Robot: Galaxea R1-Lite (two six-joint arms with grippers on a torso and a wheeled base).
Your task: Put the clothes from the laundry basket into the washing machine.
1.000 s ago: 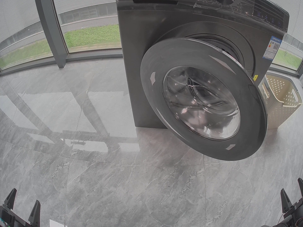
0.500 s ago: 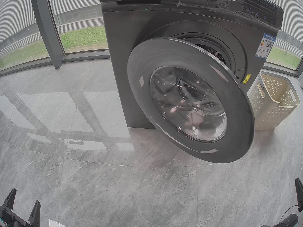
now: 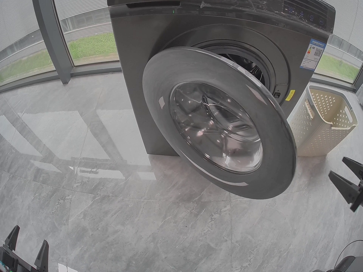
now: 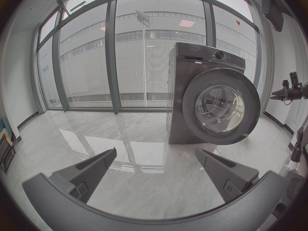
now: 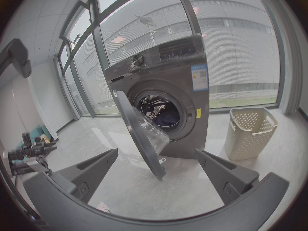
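We see the washing machine door (image 3: 219, 121) hiding most of the drum (image 3: 245, 63). The dark clothes (image 5: 166, 118) inside are unidentifiable (too small). The right gripper (image 3: 336, 166) is cut off at the head view's edge.

Bright daylight; floor (image 3: 117, 127) glare; fisheye edges

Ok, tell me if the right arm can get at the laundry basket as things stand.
Probably yes: the open right gripper hangs short of the laundry basket, only bare floor between, and the washer door stands off to the basket's left.
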